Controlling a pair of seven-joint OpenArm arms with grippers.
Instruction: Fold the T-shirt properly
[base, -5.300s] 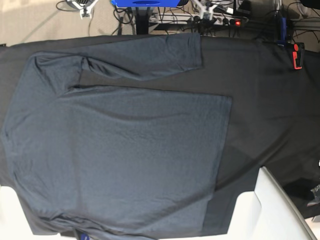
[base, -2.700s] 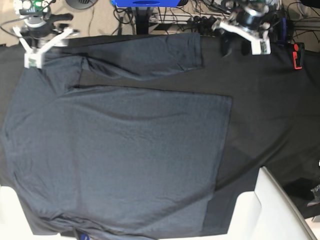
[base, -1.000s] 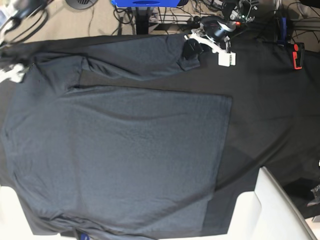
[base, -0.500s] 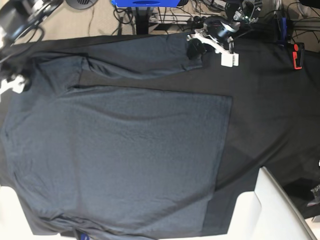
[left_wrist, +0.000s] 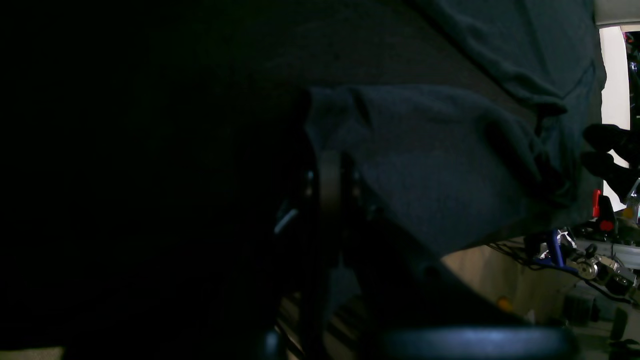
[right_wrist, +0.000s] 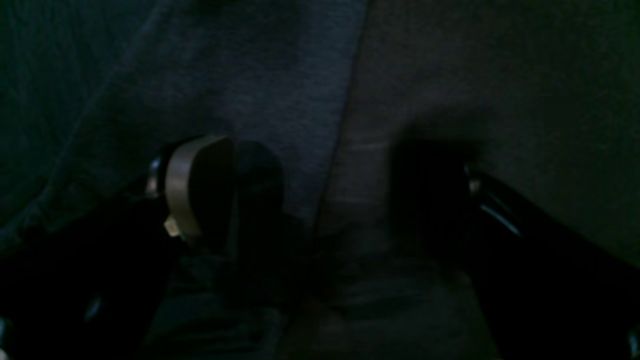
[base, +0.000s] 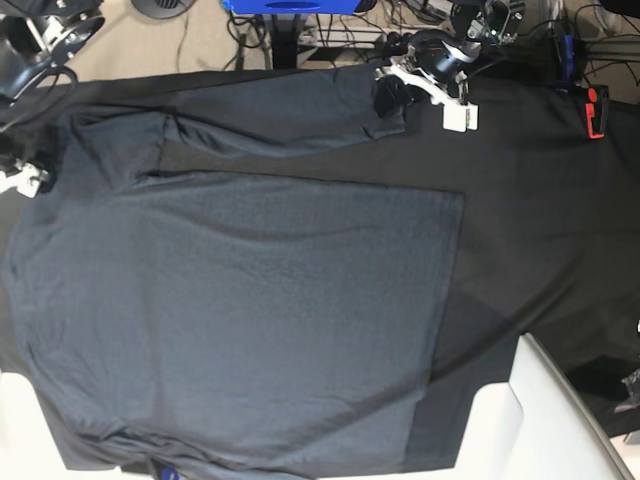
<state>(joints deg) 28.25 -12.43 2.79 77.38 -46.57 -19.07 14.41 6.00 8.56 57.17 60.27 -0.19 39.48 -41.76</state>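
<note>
I see the T-shirt (base: 250, 290) lying flat on the black tablecloth (base: 540, 220), covering its left and middle with the long axis running left to right, hem toward the bare cloth on the right, where there is open room. My left gripper (base: 395, 95) is pinched on the sleeve cuff at the far edge. My right gripper (right_wrist: 320, 200) stands wide at the far-left corner, one finger (right_wrist: 200, 185) above the shirt and the other above the cloth.
</note>
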